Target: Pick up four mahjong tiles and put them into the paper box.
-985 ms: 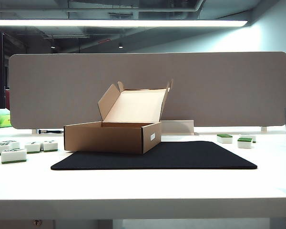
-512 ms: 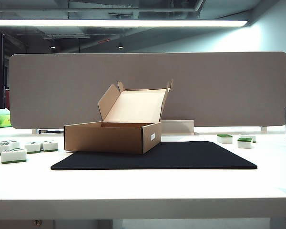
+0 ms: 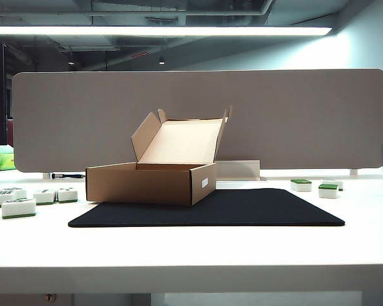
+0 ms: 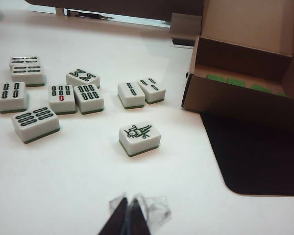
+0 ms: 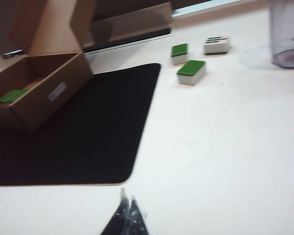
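Green-topped mahjong tiles [image 4: 236,82] inside paper box [image 3: 150,183]. Left claw [image 4: 127,215] closed, empty, beside the box; right claw [image 5: 127,215] closed, empty, opposite side.

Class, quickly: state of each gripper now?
Left gripper: shut, holding nothing, above the bare table.
Right gripper: shut, holding nothing, near the black mat.

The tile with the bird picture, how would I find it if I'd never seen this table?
Start at the open paper box on the black mat. On the white table beside it lies a bunch of face-up tiles. The bird tile sits alone, nearer the shut left tool; the others show only rows of bars.
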`<state>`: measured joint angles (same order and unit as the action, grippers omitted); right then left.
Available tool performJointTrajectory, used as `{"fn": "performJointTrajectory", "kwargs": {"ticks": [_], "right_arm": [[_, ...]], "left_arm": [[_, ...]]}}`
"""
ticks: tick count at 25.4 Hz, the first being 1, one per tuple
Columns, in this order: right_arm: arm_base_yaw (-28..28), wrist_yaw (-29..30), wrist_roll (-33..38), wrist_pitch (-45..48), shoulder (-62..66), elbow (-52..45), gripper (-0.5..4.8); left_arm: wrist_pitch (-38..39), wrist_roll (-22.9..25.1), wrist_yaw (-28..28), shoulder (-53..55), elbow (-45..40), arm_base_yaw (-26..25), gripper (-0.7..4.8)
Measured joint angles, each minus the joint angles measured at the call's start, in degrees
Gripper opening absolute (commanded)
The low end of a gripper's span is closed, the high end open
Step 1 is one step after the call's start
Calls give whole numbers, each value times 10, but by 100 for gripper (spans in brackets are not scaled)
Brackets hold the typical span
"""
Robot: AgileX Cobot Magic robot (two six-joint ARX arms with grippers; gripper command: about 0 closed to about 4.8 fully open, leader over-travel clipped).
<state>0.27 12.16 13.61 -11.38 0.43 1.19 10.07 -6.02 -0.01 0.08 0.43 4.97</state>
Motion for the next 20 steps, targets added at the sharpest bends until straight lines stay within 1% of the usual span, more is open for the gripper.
{"fn": "performJointTrajectory", "kwargs": {"ticks": [4, 6, 8, 13, 17, 20], "right_arm": [[24, -71, -4, 0, 0, -2, -1], [26, -92, -7, 0, 0, -2, -1], [26, -91, -13, 0, 0, -2, -1], [26, -48, -17, 47, 0, -2, -1], [25, -57, -18, 113, 0, -2, -1], [25, -69, -19, 120, 0, -6, -1]], "left_arm": [[0, 0, 0, 0, 0, 0, -6], [0, 0, 0, 0, 0, 0, -6], [0, 0, 0, 0, 0, 0, -6], [0, 0, 0, 0, 0, 0, -6], [0, 0, 0, 0, 0, 0, -6], [0, 0, 0, 0, 0, 0, -6]]}}
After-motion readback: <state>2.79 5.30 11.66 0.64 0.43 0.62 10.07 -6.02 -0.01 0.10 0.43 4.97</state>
